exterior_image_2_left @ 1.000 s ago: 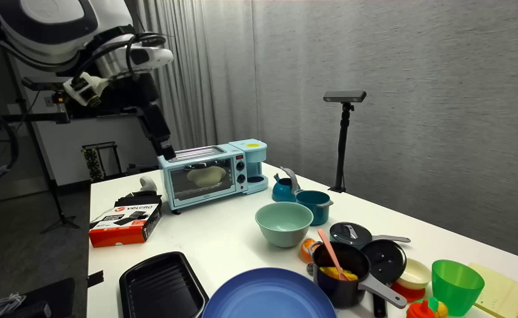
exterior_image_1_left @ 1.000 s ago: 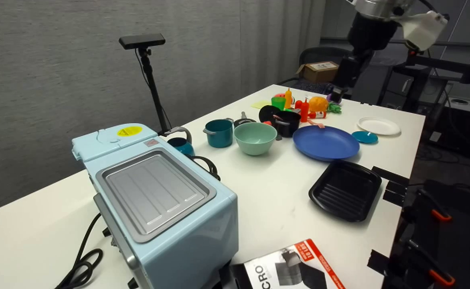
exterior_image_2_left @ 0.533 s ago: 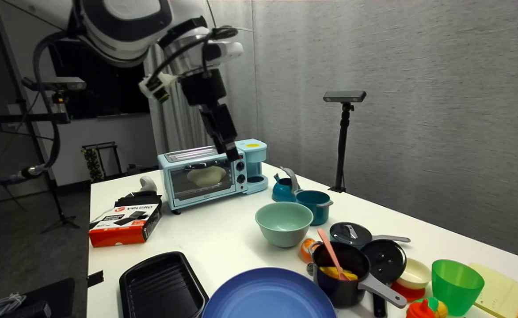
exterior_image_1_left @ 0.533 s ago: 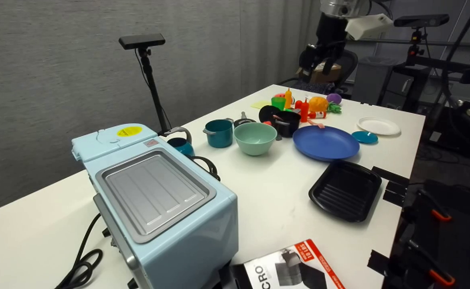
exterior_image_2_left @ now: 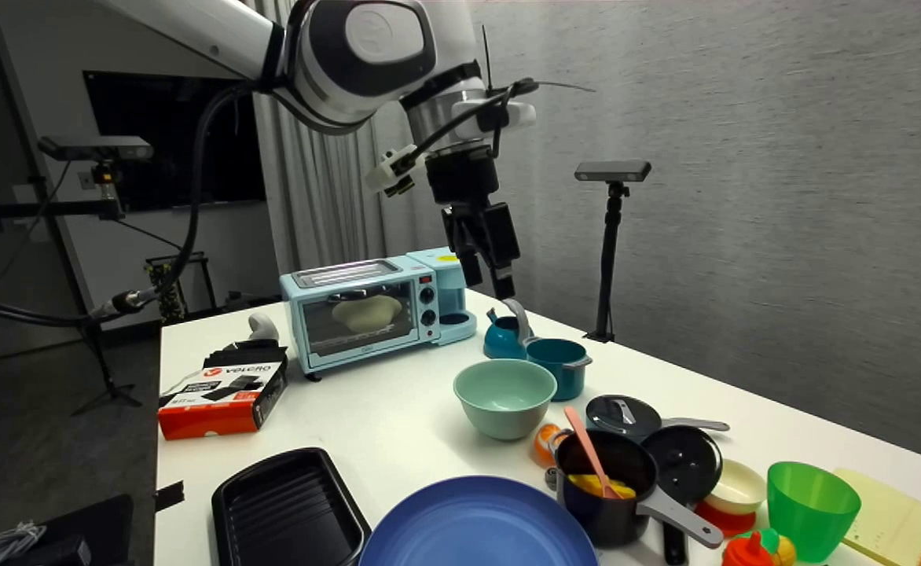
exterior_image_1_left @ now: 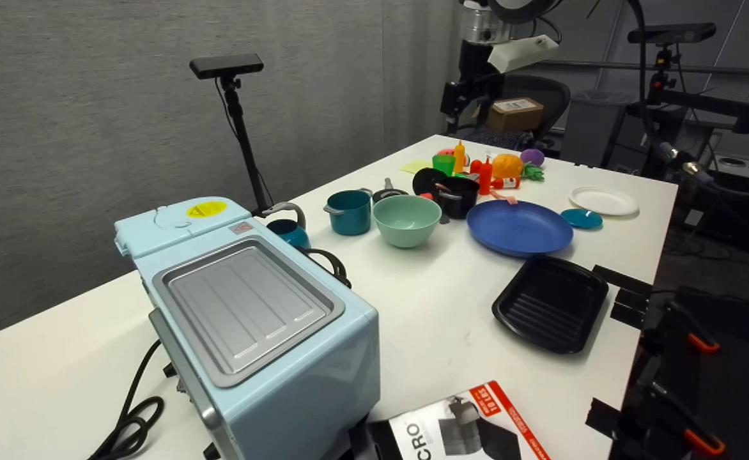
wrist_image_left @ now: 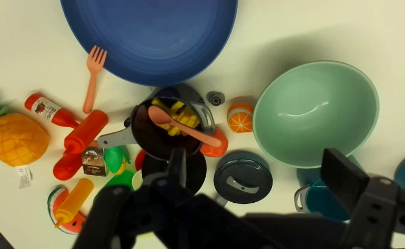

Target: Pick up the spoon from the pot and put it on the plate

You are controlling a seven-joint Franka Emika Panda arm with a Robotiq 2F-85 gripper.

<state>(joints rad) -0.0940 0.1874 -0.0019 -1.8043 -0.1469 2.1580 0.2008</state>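
The small black pot (exterior_image_2_left: pixel 596 519) stands on the table beside the plate and also shows in the wrist view (wrist_image_left: pixel 149 138). The pink spoon (exterior_image_2_left: pixel 586 448) leans in it, bowl end on yellow pieces, handle over the rim; in the wrist view the spoon (wrist_image_left: pixel 185 129) points its handle to the right. The large blue plate (exterior_image_2_left: pixel 476 531) lies next to the pot, and in the wrist view the plate (wrist_image_left: pixel 154 31) is at the top. My gripper (exterior_image_2_left: pixel 488 284) is high above the table, apart from everything. In the wrist view its fingers (wrist_image_left: pixel 255 154) are wide apart and empty.
A mint bowl (wrist_image_left: pixel 316 114), an orange piece (wrist_image_left: pixel 240 117), a lidded dark pan (wrist_image_left: pixel 243 178) and a teal pot (wrist_image_left: pixel 327 200) stand near the black pot. A pink fork (wrist_image_left: pixel 92 76) rests on the plate's rim. A black tray (exterior_image_2_left: pixel 288 511) and a toaster oven (exterior_image_2_left: pixel 358 314) stand farther off.
The arm and gripper have swung across above the table, leftward in an exterior view and rightward in an exterior view from another place. The objects on the table have not moved.
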